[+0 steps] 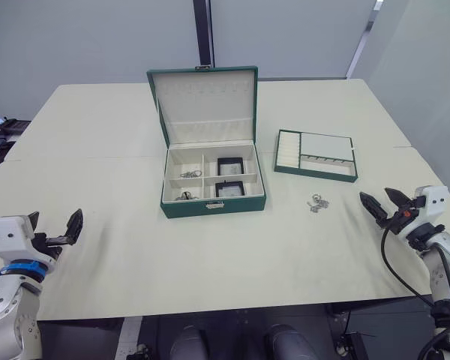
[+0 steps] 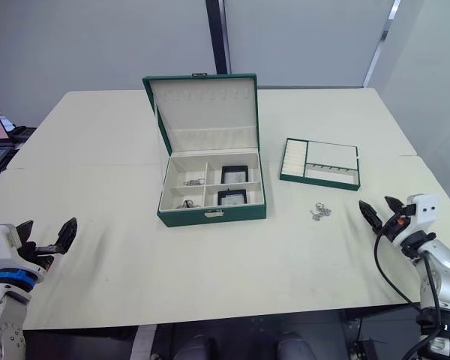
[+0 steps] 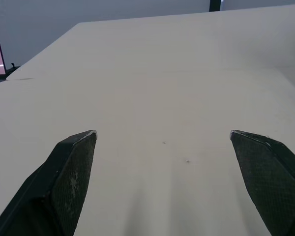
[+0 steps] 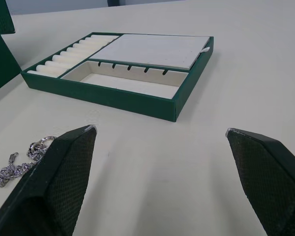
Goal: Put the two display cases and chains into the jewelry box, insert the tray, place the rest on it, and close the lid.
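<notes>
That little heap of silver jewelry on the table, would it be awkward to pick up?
Probably. The loose jewelry looks like linked chain and rings, so it would likely droop and dangle rather than lift stiffly. Lying low on the table, pieces may slip from the right end effector.

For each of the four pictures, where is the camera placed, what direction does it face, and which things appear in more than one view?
Left eye view: on the head, looking forward and down at the open dark green hinged jewelry box; left gripper and right gripper show.
Right eye view: beside it, same scene.
Left wrist view: along its open black fingers over the bare cream table.
Right wrist view: along its open fingers toward the shallow green tray.
Shared: tray and loose silver jewelry.
</notes>
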